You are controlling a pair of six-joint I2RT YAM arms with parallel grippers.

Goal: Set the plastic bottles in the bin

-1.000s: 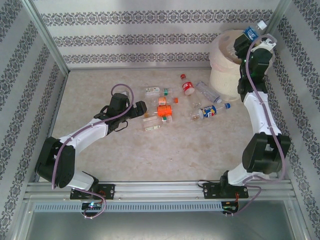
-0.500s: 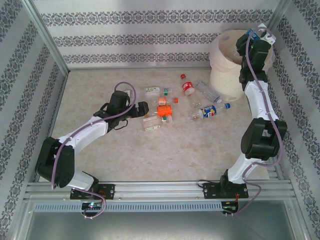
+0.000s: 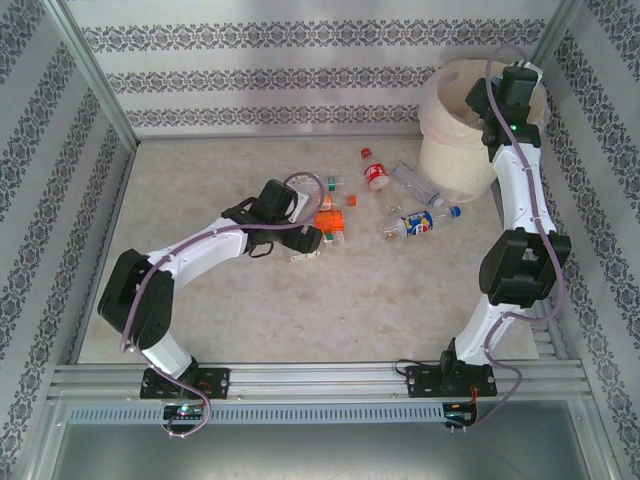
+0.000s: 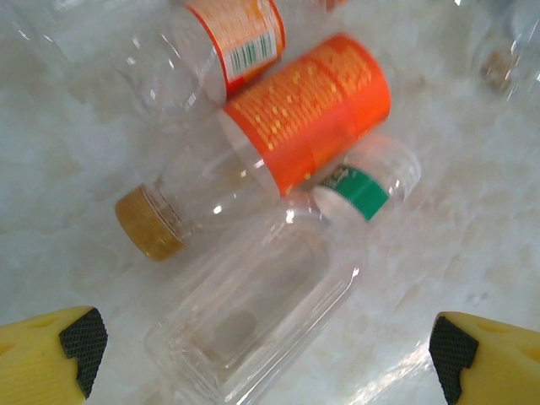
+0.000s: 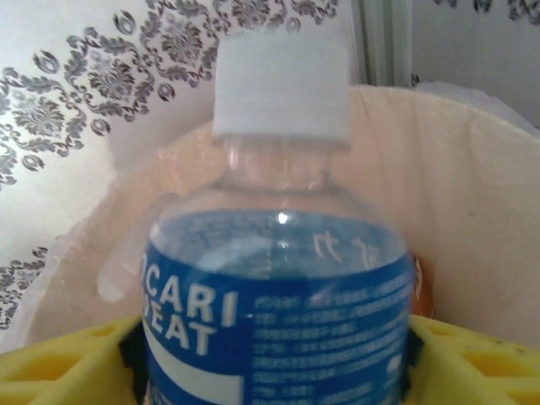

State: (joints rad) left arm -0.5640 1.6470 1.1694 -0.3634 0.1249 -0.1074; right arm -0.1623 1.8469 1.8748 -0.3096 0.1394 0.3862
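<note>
R arm: you're now holding the right gripper (image 5: 270,363) right over the mouth of the big round cream-white bin (image 3: 445,165). A sec ago it was coming in above the bin's far rim. The clear plastic bottle w/ blue label and white cap (image 5: 278,321) is sitting between the yellow fingers (image 5: 59,363), w/ the bin's inner wall behind it. It's touching both sides, so you can't tell if they're still pinching it or already letting go. I'd judge that bottle as good as delivered; only the drop is left.

L arm: it's been swinging toward the bin side. The left gripper (image 4: 266,350) is now hovering, jaws spread wide and empty, over the cluster well left of the bin. Lying straight beneath it is a clear square-sided bottle w/ green label (image 4: 261,312), touching an orange-labelled bottle w/ amber cap (image 4: 312,118). Prob. your next pick. A red-labelled bottle (image 3: 376,175) and a blue-labelled bottle (image 3: 425,222) are lying nearer the bin's base, not yet binned.
</note>
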